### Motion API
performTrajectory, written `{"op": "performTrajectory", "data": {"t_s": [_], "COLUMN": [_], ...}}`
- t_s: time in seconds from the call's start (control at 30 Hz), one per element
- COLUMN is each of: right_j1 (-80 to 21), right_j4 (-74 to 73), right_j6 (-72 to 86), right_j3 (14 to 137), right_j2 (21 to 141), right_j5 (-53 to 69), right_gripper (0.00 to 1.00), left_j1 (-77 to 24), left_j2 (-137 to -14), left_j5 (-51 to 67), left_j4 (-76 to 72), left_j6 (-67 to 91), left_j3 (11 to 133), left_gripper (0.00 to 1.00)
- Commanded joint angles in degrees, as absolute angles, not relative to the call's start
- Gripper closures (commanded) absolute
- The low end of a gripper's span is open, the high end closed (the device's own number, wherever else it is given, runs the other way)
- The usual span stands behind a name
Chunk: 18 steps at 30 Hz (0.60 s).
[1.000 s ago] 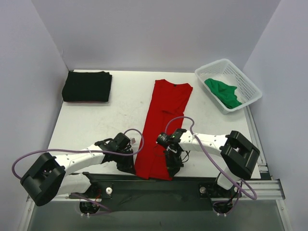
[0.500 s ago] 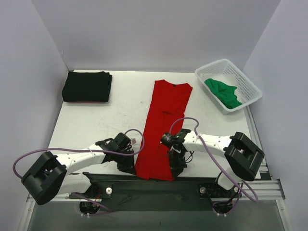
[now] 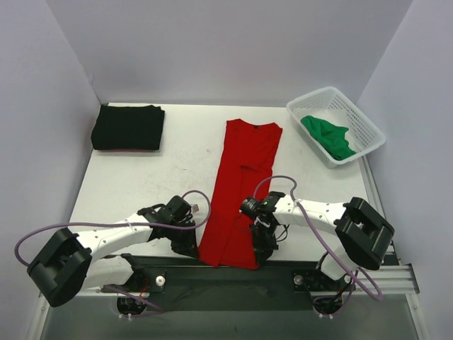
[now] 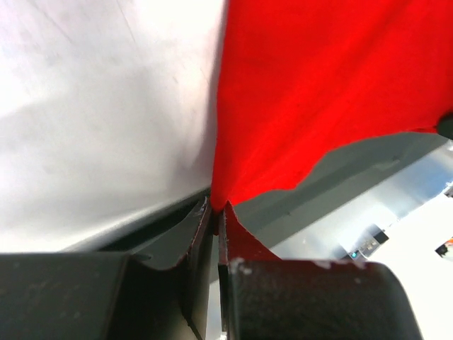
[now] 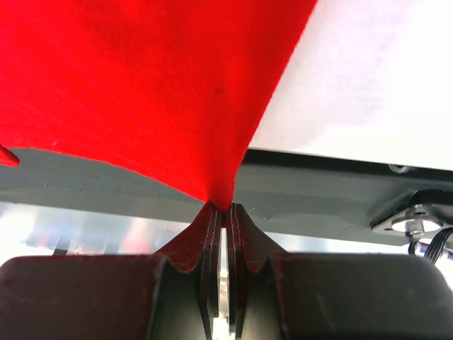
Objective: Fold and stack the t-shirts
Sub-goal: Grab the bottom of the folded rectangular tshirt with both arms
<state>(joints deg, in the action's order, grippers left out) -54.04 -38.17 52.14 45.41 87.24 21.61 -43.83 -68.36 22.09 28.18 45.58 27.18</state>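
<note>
pinching the near hem corners of the red t-shirt [image 3: 242, 177], the left jaws and right jaws are each clamped narrow on its cloth at the bench's [image 3: 134, 184] near edge. the shirt lies in a long strip mid-bench. the black t-shirt [image 3: 128, 127] sits folded far left; the green t-shirt [image 3: 327, 136] lies crumpled in the white basket [image 3: 330, 91].

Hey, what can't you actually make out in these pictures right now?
- Top view: near corners of the red t-shirt lie under the wrists, hiding the holds of the left gripper and right gripper.
- Wrist views: frame edges cut off most of the red t-shirt.
- Top view: green t-shirt bunched in the basket, shape unreadable.
- Top view: black t-shirt too dark to count layers.
</note>
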Motion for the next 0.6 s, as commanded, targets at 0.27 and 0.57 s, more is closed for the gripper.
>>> {"op": "performTrajectory", "data": {"t_s": [0.27, 0.57], "right_j1": [-54.3, -51.8], "right_j4": [-44.6, -49.2], "right_j6": [54.5, 54.9], "right_j3": [44.7, 48.5], "right_j2": [79.8, 75.5], "right_j5": [25.0, 20.9], "right_gripper": [1.00, 1.00], "left_j1": [-45.5, -45.4], "left_j2": [-61.0, -64.2], "left_j5": [22.7, 19.5], "left_j4": [35.9, 36.6], "left_j6": [49.3, 47.3], "left_j3": [33.2, 40.1], "left_gripper": [1.00, 1.00]}}
